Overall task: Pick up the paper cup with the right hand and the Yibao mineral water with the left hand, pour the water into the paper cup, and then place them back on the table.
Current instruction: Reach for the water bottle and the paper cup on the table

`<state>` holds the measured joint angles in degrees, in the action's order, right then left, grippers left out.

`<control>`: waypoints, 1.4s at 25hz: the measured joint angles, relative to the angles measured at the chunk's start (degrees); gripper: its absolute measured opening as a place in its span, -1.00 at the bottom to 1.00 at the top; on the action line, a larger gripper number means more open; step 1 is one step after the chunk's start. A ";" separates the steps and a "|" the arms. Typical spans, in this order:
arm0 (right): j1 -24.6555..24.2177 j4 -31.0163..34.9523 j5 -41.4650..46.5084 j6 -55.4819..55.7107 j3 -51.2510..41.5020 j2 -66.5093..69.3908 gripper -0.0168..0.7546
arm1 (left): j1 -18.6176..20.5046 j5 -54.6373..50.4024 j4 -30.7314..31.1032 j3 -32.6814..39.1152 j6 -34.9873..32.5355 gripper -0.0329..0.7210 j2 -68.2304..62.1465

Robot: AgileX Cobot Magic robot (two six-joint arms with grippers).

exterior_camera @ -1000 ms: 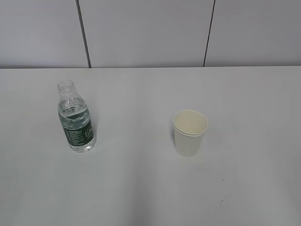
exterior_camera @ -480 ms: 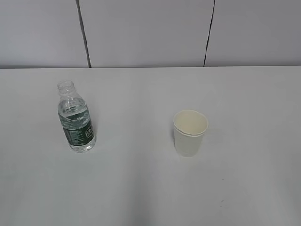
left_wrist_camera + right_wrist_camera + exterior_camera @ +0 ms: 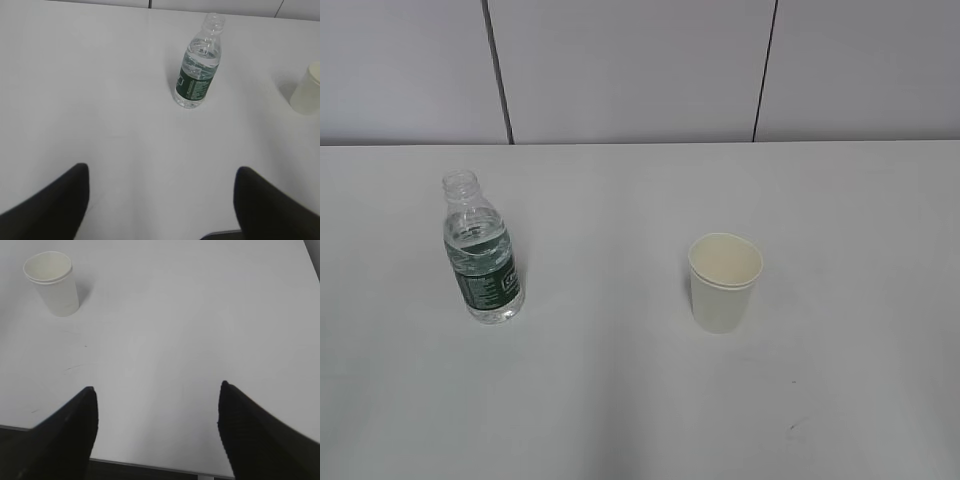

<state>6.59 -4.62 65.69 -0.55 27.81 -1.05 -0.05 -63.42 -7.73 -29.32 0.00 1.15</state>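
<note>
The Yibao mineral water bottle (image 3: 481, 255) stands upright on the white table (image 3: 620, 400) at the left, uncapped, partly filled, with a dark green label. The paper cup (image 3: 724, 280) stands upright right of centre, empty. Neither arm shows in the exterior view. In the left wrist view my left gripper (image 3: 162, 172) is open and empty over bare table, with the bottle (image 3: 197, 65) well ahead and the cup (image 3: 307, 95) at the right edge. In the right wrist view my right gripper (image 3: 157, 390) is open and empty near the table's front edge, with the cup (image 3: 52, 282) far ahead to the left.
A white panelled wall (image 3: 630, 70) with dark seams stands behind the table. The table's front edge (image 3: 150, 462) shows under the right gripper. A few small dark specks (image 3: 792, 428) mark the tabletop.
</note>
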 joint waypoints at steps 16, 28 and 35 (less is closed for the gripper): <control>0.00 0.00 -30.13 -2.38 -2.04 10.21 0.56 | 0.00 0.00 0.00 0.00 0.00 0.56 0.00; 0.55 0.00 -59.22 -2.24 -18.80 20.15 0.56 | 0.00 0.00 0.05 0.00 0.00 0.56 0.00; 7.26 -2.68 -68.82 -1.82 -21.13 30.46 0.56 | 0.00 0.00 0.05 0.00 0.00 0.52 0.00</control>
<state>13.85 -7.30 -3.13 -2.37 6.67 29.41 -0.05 -63.42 -7.67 -29.32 0.00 1.15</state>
